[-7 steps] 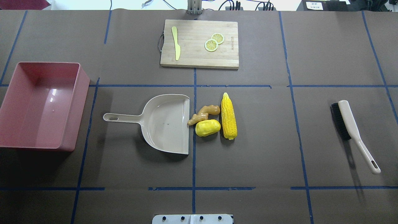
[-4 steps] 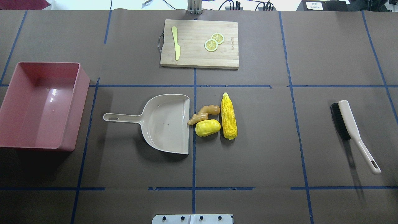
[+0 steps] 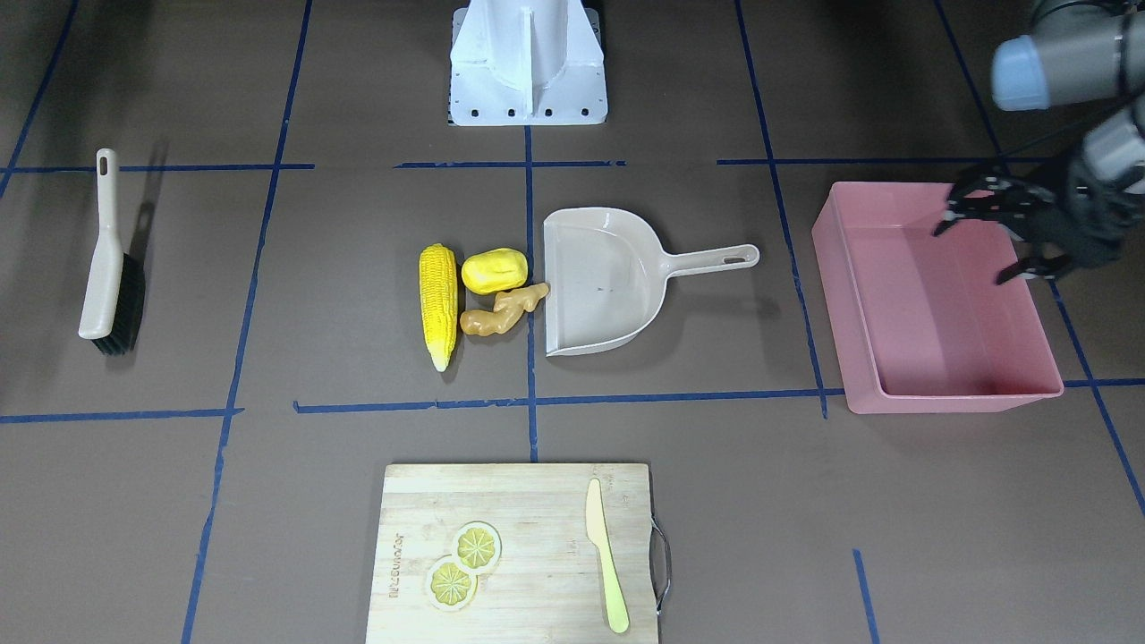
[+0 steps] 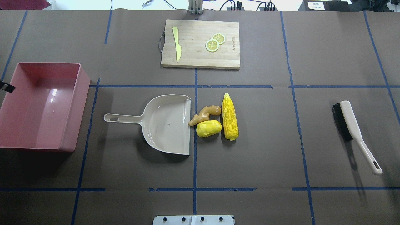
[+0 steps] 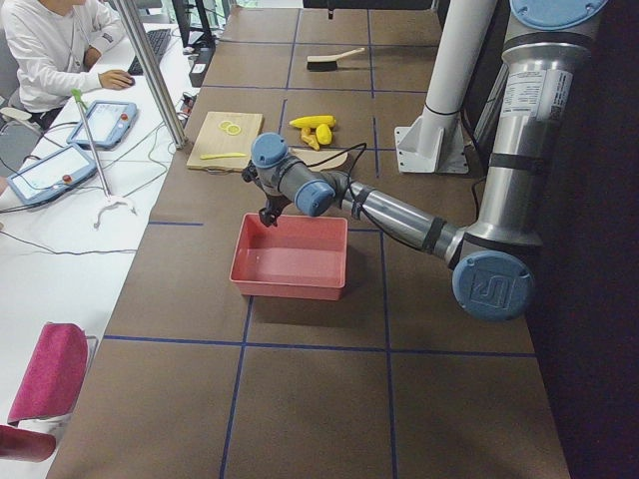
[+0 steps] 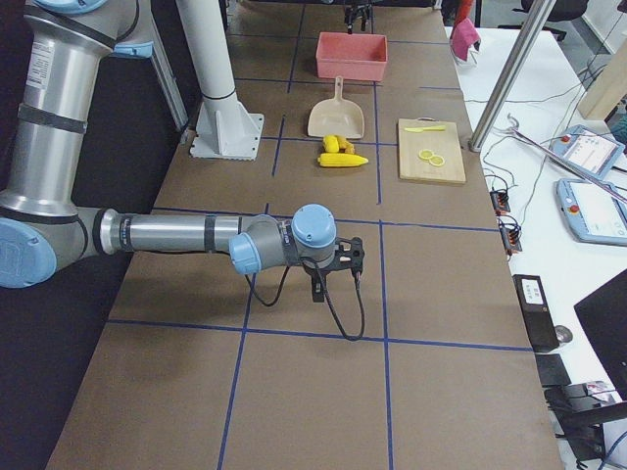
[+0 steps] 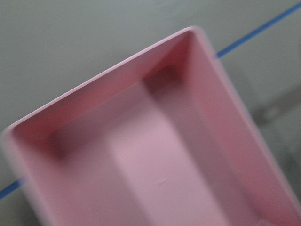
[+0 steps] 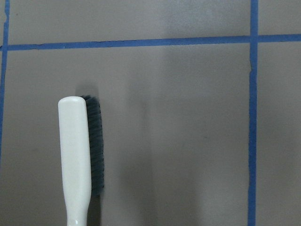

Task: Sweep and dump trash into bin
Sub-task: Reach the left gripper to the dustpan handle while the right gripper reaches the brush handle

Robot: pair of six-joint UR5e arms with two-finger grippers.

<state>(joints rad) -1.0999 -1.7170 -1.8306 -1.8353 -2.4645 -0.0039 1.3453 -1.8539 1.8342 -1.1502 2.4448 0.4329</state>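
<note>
The trash lies mid-table: a yellow corn cob [image 4: 230,116], a yellow potato lump [image 4: 208,128] and a tan ginger root [image 4: 204,115], right beside the open lip of the beige dustpan [image 4: 165,125]. The pink bin [image 4: 40,118] stands at the table's left end and is empty; it fills the left wrist view [image 7: 155,155]. My left gripper [image 3: 979,246] hovers open over the bin's outer side; only a tip shows in the overhead view [image 4: 6,86]. My right gripper [image 6: 333,279] hangs above the brush [image 8: 75,160]; it is open.
The brush [image 4: 353,128] lies at the table's right end, handle toward the robot. A wooden cutting board [image 4: 193,56] at the far middle holds a pale knife [image 4: 177,43] and two lemon slices [image 4: 212,45]. The robot's base plate [image 4: 193,219] sits at the near edge.
A tip of my left gripper has come into the overhead view at the left edge, over the bin. Nothing on the table has moved.
</note>
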